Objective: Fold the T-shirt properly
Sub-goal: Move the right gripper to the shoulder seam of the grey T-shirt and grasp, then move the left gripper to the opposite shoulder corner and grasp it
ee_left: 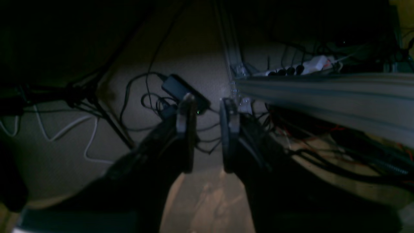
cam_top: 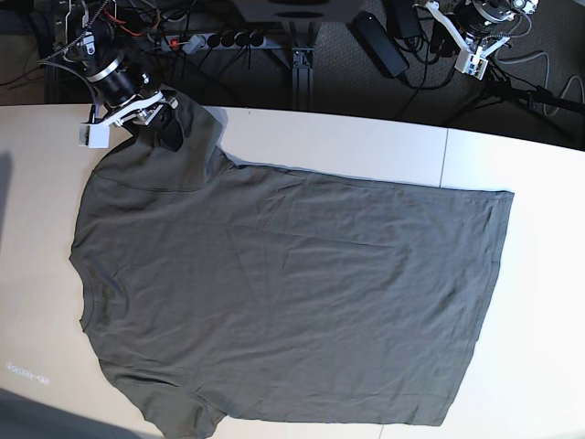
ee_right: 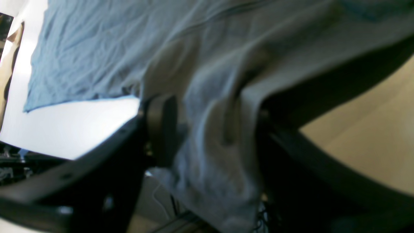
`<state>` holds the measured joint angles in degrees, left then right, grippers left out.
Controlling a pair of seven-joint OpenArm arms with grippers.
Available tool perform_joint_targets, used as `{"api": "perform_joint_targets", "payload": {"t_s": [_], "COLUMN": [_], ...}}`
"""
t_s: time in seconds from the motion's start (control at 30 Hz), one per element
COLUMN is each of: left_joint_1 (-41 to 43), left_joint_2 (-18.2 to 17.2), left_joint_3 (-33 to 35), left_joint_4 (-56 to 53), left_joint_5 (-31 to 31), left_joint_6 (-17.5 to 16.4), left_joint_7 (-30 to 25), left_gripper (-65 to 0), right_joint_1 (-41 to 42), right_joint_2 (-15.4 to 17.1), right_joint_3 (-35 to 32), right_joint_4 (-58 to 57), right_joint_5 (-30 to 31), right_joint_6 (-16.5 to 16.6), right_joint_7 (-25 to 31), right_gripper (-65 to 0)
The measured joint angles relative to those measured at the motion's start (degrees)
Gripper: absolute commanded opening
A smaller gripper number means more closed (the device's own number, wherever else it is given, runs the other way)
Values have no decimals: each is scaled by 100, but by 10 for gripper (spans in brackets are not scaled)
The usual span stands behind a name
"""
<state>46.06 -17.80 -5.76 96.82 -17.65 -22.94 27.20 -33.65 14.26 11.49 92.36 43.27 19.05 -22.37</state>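
- Base view shows your T-shirt (cam_top: pixel 292 293) flat on the table (cam_top: pixel 366 151), unfolded; every fold remains.
- Right gripper (ee_right: pixel 207 129) straddles its sleeve, grip unclear.
- Left gripper (ee_left: pixel 207 129) hangs empty, jaws parted.

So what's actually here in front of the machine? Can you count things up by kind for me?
T-shirts: 1, the T-shirt, spread flat on the table
Robot arms: 2, the right gripper with its jaws around a sleeve, the left gripper off the table
Power strips: 1, the power strip behind the table
Total: 4
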Motion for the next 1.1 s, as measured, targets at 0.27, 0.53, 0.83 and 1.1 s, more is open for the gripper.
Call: {"api": "perform_joint_targets", "payload": {"t_s": [0.27,0.53,0.83,1.1], "left_joint_1": [-4,-557,-2048,-2758], "left_joint_2": [-52,-385,-695,-699], "left_joint_3": [-776,-1082,-1080,-1106], "left_joint_4": [1012,1143,-245,-1357], "left_joint_5": [-935,-1589,-1967,-2393], "left_joint_6": [-39,-125,-149,-153], "left_joint_7": [326,166,308,297], "left_gripper": [-429,-329,-329,-329], "right_joint_1": [33,304,337,337], "right_joint_2": [-17,-17,-17,-17], "right_joint_3": [-31,-50,-55,-55], "right_joint_4": [-31,-31,-33,-33], "right_joint_5": [-365,-752,-885,-883], "right_joint_6": [4,4,4,4], "right_joint_7": [22,-33,-42,-37], "right_gripper": [-650,-650,-650,-650]}}
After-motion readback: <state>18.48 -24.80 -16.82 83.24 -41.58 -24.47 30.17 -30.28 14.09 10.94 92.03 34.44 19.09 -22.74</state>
